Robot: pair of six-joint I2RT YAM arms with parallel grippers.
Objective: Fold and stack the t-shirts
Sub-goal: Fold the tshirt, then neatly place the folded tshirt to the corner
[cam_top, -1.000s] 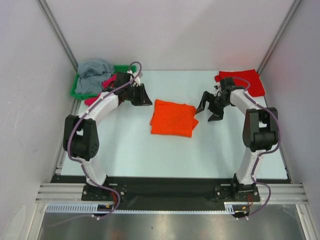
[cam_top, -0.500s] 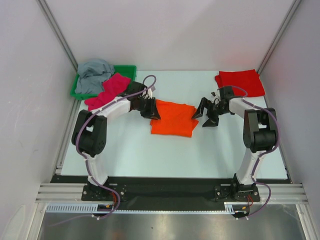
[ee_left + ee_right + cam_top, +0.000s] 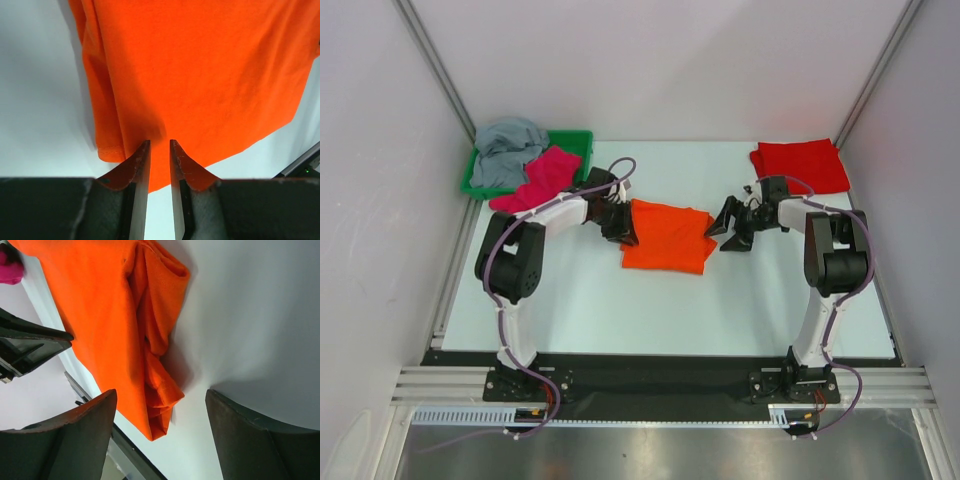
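Table [image 3: 600,310]: pale top; both arms are bolted at its near edge and reach inward to its middle.

Orange t-shirt [image 3: 665,238]: folded to a rough rectangle and lying flat on the middle of the table; long axis runs left to right, a little skewed; a stitched hem shows at its near left corner; a bunched, layered fold runs along its right edge; one gripper sits at each short end.

Left gripper [image 3: 159,150]: at the shirt's left edge, pointing across the cloth; fingers drawn close, with only a narrow slit between them; tips over the margin of the cloth; whether any cloth is pinched cannot be told.

Right gripper [image 3: 160,395]: just off the shirt's right edge; fingers spread wide and holding nothing; the bunched fold lies ahead of the gap and bare table lies beneath it.

Pink t-shirt [image 3: 538,178]: farther back on the left; crumpled, spilling from the tray onto the table; just beside the left arm.

Green tray [image 3: 578,140]: far left corner of the table.

Grey t-shirt [image 3: 508,150]: heaped in the tray's left part, beyond the pink one and touching it.

Red t-shirt [image 3: 800,163]: folded flat at the far right corner; just behind the right arm; well apart from the orange one.
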